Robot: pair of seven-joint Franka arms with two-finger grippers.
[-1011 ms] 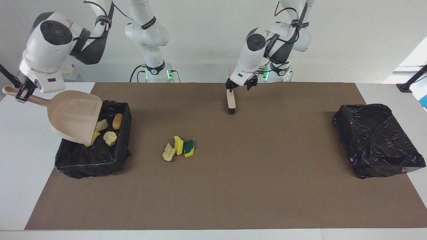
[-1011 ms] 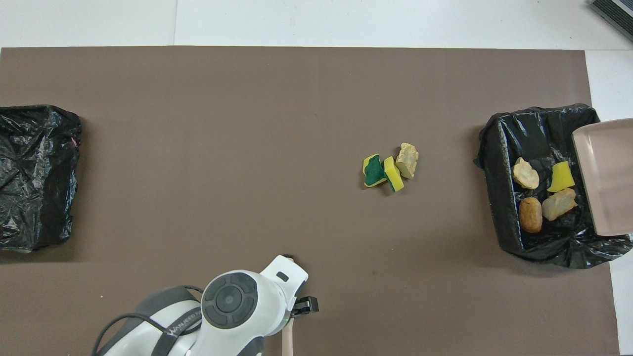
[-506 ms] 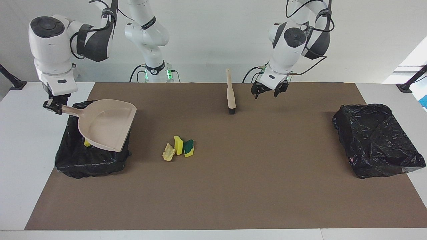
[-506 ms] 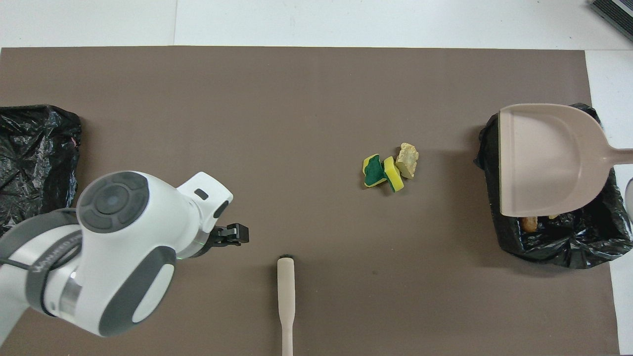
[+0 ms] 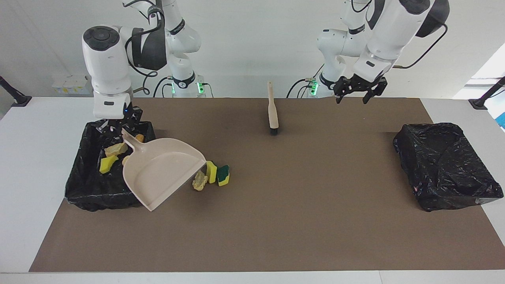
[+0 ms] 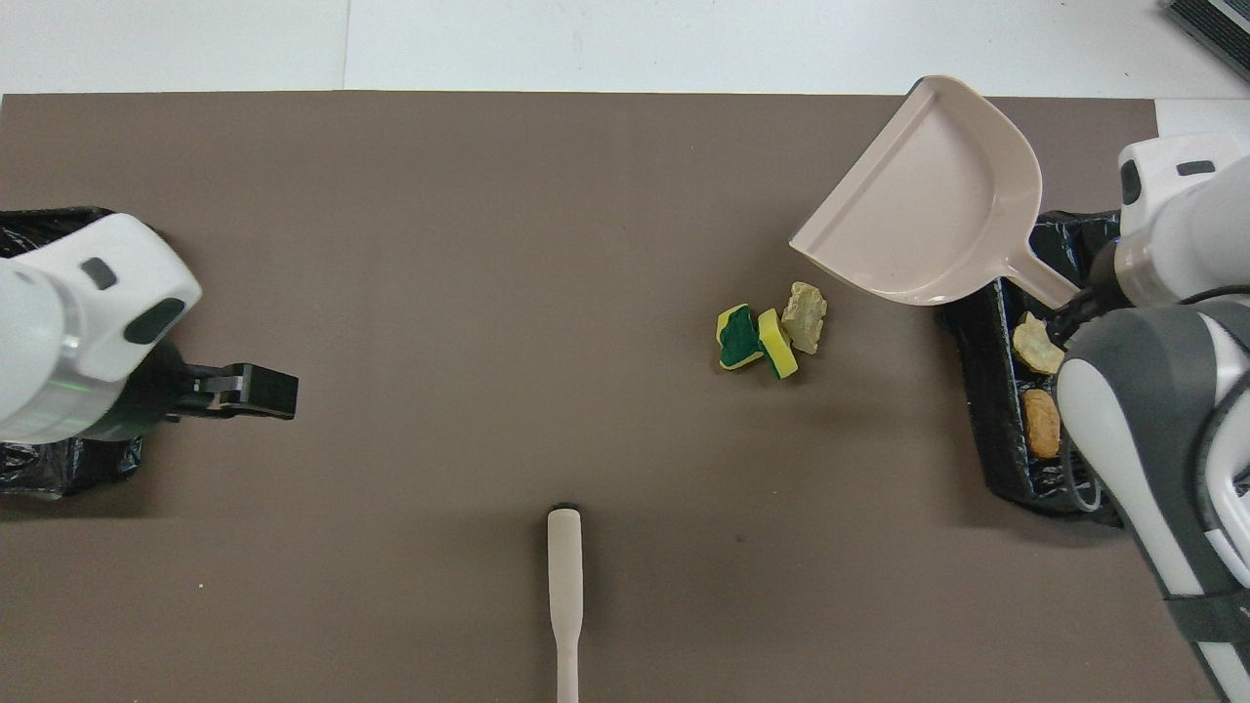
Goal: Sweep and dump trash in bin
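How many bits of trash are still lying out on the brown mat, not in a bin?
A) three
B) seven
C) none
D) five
A: three bits of trash lie bunched together on the mat, two yellow sponge pieces, one with a green back, and a tan chunk, near the bin at the right arm's end; the other bits that show lie inside that bin.

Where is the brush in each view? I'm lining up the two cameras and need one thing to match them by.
Facing view: the brush lies on the brown mat, top centre, bristles pointing away from the robots.
Overhead view: the brush is at the bottom centre, its handle running off the lower edge.
Shared landmark: the three loose trash pieces on the mat, farther from the robots than the brush, toward the right arm's end.
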